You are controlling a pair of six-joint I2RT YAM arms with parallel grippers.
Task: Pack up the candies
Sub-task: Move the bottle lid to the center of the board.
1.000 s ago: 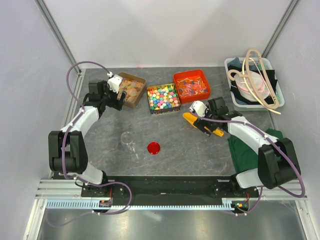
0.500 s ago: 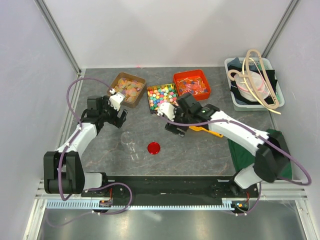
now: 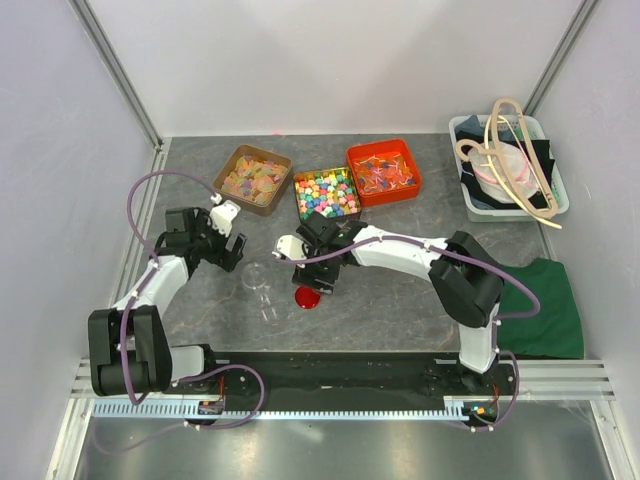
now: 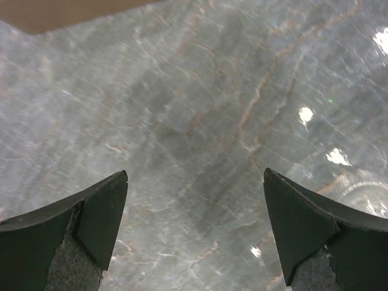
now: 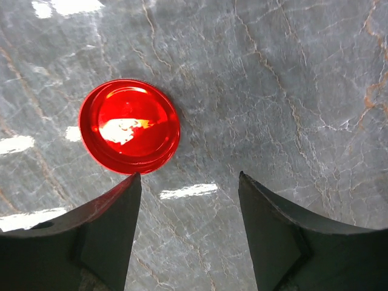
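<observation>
While both arms are hovering low over the table [image 3: 400, 300], neither is carrying anything.

Left gripper [image 3: 229, 248]: jaws are standing wide apart, with only bare marble showing between them in the wrist view [image 4: 194, 209]. Fingers [image 4: 91, 224] aren't touching anything.

The candies [image 3: 252, 180], the pale pastel ones, are sitting in the brown tray [image 3: 232, 159], a short way ahead of the left gripper's tips. A corner of that tray [image 4: 60, 12] is showing at the far edge of the left wrist view, ahead of the tips and off to one side. None are lying out on the table as far as I can see.

A clear round container [image 3: 255, 277] is standing just beside the left gripper, and its rim [image 4: 370, 194] is peeking in next to one finger. It looks empty from above, but I can't tell for sure.

Right gripper [image 3: 312, 280]: the arm is reaching across toward the left one, with jaws parted and nothing between them [image 5: 189, 176]. A red lid [image 5: 129, 126] is lying flat just ahead of one fingertip [image 5: 115, 212], outside the gap. Whether that tip is touching the lid, I can't tell. From above, the lid [image 3: 307, 298] is partly tucked under this gripper.

Behind the right gripper's wrist:
- a black tray of bright multicoloured candies [image 3: 327, 193]
- beside that, a red tray [image 3: 409, 170] with red-orange and blue candies

Well off past the right arm's elbow:
- a pale bin [image 3: 560, 200] holding wooden hoops
- a green cloth [image 3: 545, 300]
</observation>
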